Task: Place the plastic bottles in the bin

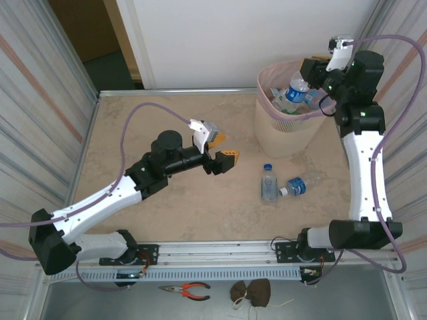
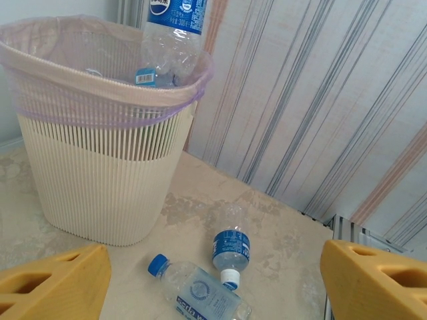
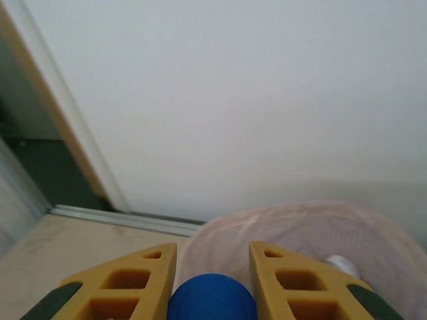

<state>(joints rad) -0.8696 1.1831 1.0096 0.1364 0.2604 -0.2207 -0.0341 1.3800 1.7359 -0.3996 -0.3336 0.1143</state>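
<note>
At the far right, the right claw [image 1: 307,80] grips a blue-capped bottle [image 1: 297,92] over the pink-lined bin [image 1: 283,137]. The left claw [image 1: 225,148] hangs spread wide above mid-counter [image 1: 167,220]. Near the bin lie a clear bottle [image 1: 268,185] and, just beside it, a blue-labelled bottle [image 1: 295,186].

A blue-capped bottle [image 1: 267,185] and white-capped bottle [image 1: 295,186] lie near the pink-lined bin [image 1: 283,137].
</note>
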